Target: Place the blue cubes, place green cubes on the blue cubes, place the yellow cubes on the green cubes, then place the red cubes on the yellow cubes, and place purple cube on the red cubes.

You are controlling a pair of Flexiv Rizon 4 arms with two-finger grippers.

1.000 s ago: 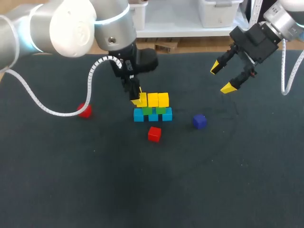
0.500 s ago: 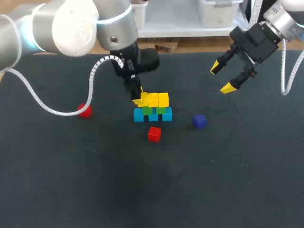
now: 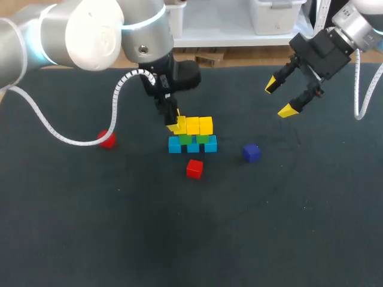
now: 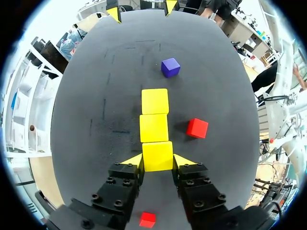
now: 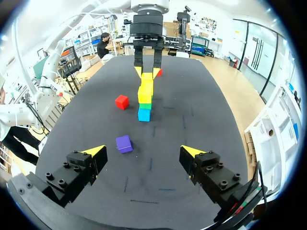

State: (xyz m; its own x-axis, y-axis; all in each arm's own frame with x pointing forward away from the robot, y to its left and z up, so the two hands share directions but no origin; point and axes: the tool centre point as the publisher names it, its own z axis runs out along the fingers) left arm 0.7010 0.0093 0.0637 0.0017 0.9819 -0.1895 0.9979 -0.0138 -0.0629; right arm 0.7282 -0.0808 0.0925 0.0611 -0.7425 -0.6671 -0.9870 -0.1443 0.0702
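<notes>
While the left gripper [image 4: 158,162] clamps the leftmost yellow cube [image 3: 181,124] mid-frame, green cubes [image 3: 194,140] beneath show only partly; the right gripper [image 3: 280,97], upper right, has fingers apart.

yellow cubes [image 3: 198,125], green cubes [image 3: 185,139], blue cubes [image 3: 192,146], red cubes [image 3: 194,169], purple cube [image 3: 251,153], dark table [image 3: 90,227]

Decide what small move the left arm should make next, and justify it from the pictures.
Probably open the left gripper and lift straight up. Its fingers clasp the nearest yellow cube, which already sits in line with the other two yellow cubes on the green cubes, so that layer looks complete. The red cube lying nearby is not yet placed.
</notes>
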